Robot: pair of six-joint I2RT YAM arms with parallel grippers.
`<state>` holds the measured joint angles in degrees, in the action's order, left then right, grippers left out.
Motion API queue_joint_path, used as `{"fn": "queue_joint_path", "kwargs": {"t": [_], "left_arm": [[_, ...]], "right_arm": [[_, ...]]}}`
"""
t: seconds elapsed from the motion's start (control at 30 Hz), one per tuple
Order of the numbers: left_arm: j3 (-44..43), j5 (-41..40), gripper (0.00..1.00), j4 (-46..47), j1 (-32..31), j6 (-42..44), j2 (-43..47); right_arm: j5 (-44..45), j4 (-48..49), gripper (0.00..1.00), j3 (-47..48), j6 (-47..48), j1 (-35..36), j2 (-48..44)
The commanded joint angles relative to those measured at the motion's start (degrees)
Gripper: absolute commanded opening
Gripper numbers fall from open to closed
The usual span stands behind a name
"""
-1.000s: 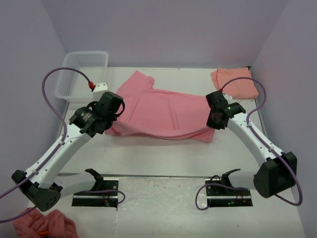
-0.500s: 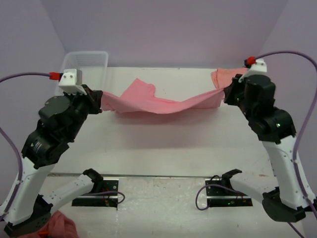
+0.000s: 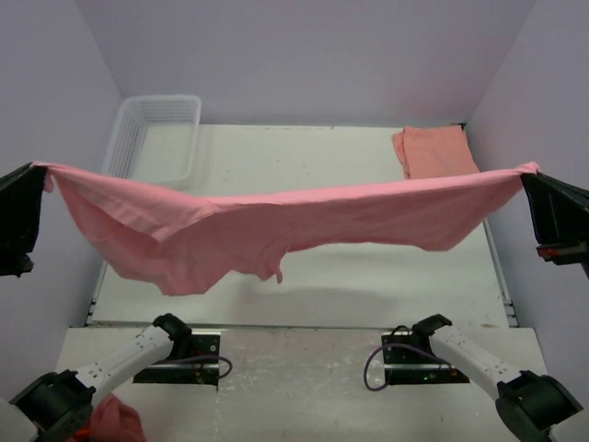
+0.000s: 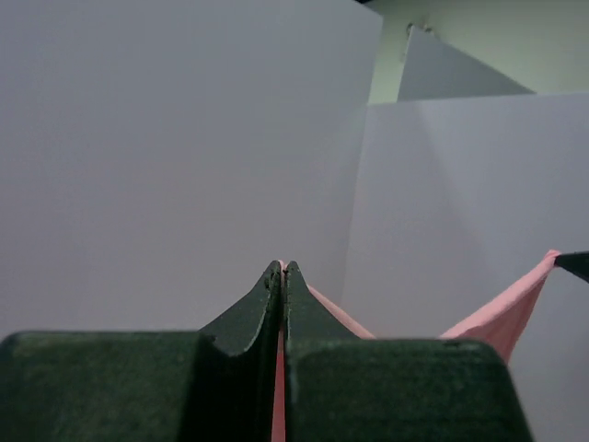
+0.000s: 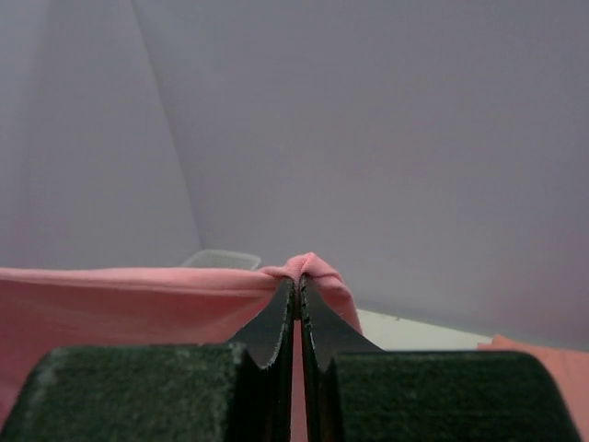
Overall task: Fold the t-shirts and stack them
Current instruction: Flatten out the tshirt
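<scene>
The rose-pink t-shirt [image 3: 276,216] hangs stretched in the air above the table, sagging in the middle, with a sleeve drooping at the lower left. My left gripper [image 3: 43,171] is shut on its left end at the frame's left edge, and pink cloth [image 4: 278,387] shows between the fingers. My right gripper [image 3: 531,174] is shut on its right end, where a bunched fold of the shirt [image 5: 308,265] rides over the fingertips. The paler salmon-orange t-shirt [image 3: 437,149] lies folded at the table's back right corner.
A white plastic basket [image 3: 156,138] stands at the back left of the table. A bundle of pink cloth [image 3: 115,419] lies by the left arm's base at the bottom left. Lilac walls close in the table on three sides.
Both arms have risen and swung outward to the frame's edges. The rose-pink shirt has left the table and is now spread wide in the air between them.
</scene>
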<state>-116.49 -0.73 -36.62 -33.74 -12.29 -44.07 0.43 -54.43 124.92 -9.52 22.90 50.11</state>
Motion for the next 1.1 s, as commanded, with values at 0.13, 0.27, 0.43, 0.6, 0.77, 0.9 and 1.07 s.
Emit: {"fn": "queue_joint_path", "kwargs": {"t": [0.13, 0.27, 0.43, 0.6, 0.77, 0.9, 1.07], "left_arm": [[-3.49, -2.85, 0.00, 5.58, 0.86, 8.67, -12.51], [2.30, -8.13, 0.00, 15.06, 0.78, 14.56, -19.54], [-0.90, -13.34, 0.00, 22.55, 3.57, 21.08, -33.14], [-12.78, -4.81, 0.00, 21.94, 14.13, 17.74, -47.66], [-22.10, -3.05, 0.00, 19.93, 18.00, 17.83, -56.91], [-21.25, -3.14, 0.00, 19.83, 17.92, 18.97, -54.73], [-12.14, -4.10, 0.00, 20.27, 17.57, 19.41, -44.36]], "right_arm": [[4.74, 0.55, 0.00, 2.34, 4.06, 0.31, 14.81], [10.99, 8.10, 0.00, 4.01, 8.46, 0.13, 24.23], [11.70, 11.71, 0.00, 15.77, 11.80, -2.76, 40.73], [9.86, 14.88, 0.00, 24.91, 13.73, -5.84, 49.64], [9.33, 16.91, 0.00, 23.62, 15.76, -7.07, 49.04], [9.07, 16.47, 0.00, 20.81, 16.90, -7.25, 44.57], [9.85, 15.23, 0.00, 15.10, 17.16, -6.81, 36.84]]}}
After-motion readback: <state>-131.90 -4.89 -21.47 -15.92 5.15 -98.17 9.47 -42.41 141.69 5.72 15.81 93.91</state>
